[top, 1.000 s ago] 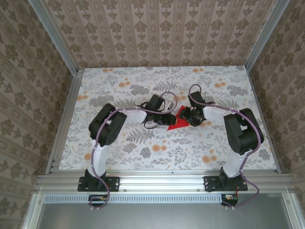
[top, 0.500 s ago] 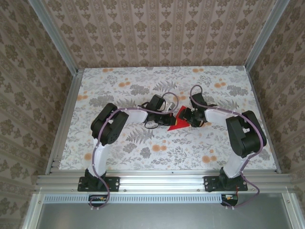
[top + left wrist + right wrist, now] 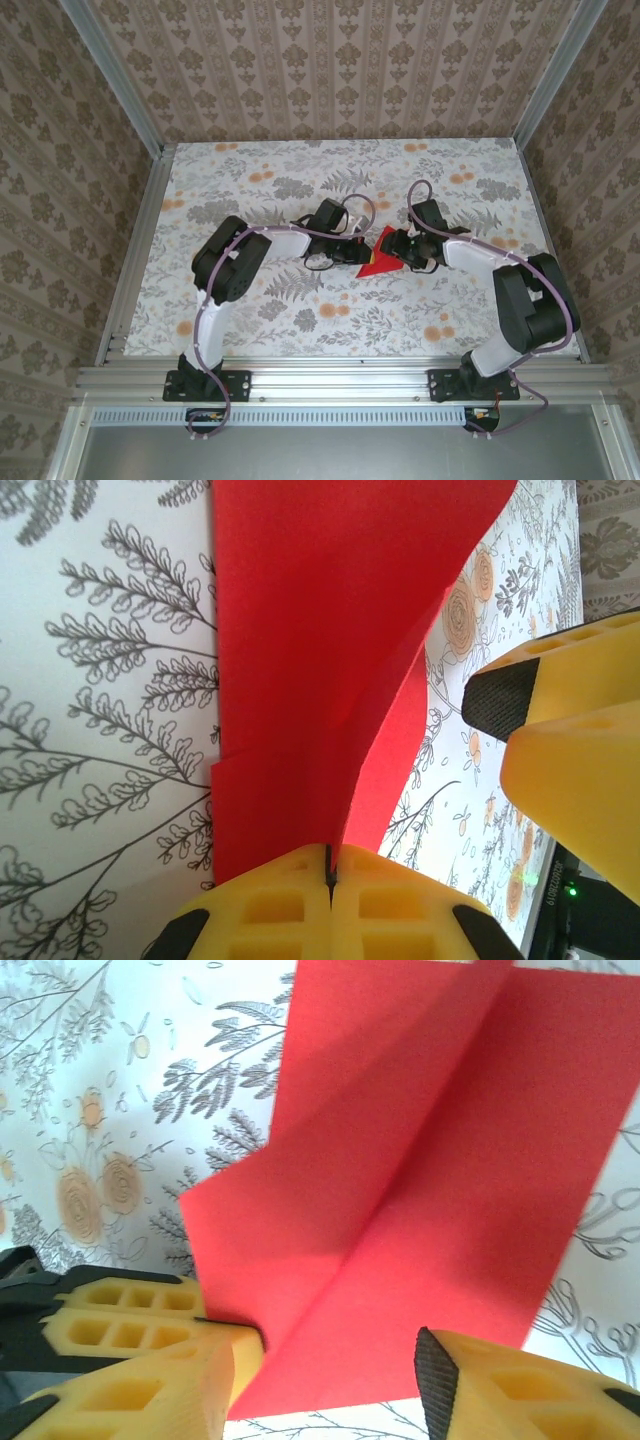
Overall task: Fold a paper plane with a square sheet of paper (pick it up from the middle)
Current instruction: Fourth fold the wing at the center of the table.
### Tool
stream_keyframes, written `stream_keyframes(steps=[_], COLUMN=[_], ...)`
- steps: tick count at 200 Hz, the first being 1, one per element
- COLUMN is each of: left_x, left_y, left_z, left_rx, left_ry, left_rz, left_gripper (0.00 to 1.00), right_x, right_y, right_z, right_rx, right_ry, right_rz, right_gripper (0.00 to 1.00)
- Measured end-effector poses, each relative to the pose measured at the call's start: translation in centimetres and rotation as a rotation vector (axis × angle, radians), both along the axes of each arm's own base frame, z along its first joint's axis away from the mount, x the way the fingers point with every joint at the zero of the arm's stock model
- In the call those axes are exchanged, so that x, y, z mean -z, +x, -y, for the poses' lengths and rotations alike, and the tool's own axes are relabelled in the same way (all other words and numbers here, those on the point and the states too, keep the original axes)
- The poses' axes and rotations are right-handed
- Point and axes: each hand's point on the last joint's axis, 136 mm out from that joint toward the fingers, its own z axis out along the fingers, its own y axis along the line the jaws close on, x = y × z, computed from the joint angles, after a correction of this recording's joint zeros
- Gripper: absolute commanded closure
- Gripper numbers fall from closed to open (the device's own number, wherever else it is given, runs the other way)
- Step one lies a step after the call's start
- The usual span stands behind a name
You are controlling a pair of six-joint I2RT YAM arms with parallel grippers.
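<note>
MID-TABLE, OVER THE FLOWERED TABLETOP [image 3: 250, 180]: My left claw [image 3: 354, 254] and my right claw [image 3: 400, 250] close in from either side on the red sheet of paper [image 3: 380, 258]. From above it reads as a small red wedge between them, near the middle of the table.

Seen from my left wrist, my left claw [image 3: 330, 868] is pressed together on the near edge of the sheet [image 3: 300, 630]. Its two yellow tips meet with only a thin dark seam between them, right where a crease runs down into them. The left part of the sheet spreads low over the leaf pattern, and the right part curves up as a raised flap. Whether the low part touches the table I cannot tell. Just beside the flap stand my right claw's yellow fingers [image 3: 580, 770], one black pad turned toward the paper.

Seen from my right wrist, my right claw [image 3: 335, 1365] is spread, one finger at each lower corner of the view. The near edge of the sheet [image 3: 420, 1140] lies across the gap between them. My left claw's latticed yellow fingers [image 3: 130, 1320] come in from the left and meet the paper at its lower left corner
</note>
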Motion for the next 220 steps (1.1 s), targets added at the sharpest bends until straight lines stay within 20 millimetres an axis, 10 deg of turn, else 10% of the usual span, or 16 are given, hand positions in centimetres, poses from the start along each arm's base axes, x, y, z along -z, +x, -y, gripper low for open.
stream_keyframes(steps=[220], left_x=[0.5], left_y=[0.2], left_z=[0.4], left_rx=[-0.019], left_ry=[-0.013], left_rz=[-0.112], left_gripper=[0.89], right_x=[3.2], right_y=[1.5], right_z=[-0.5], right_rx=[-0.004], right_ry=[0.04], right_rz=[-0.09], right_gripper=[0.52])
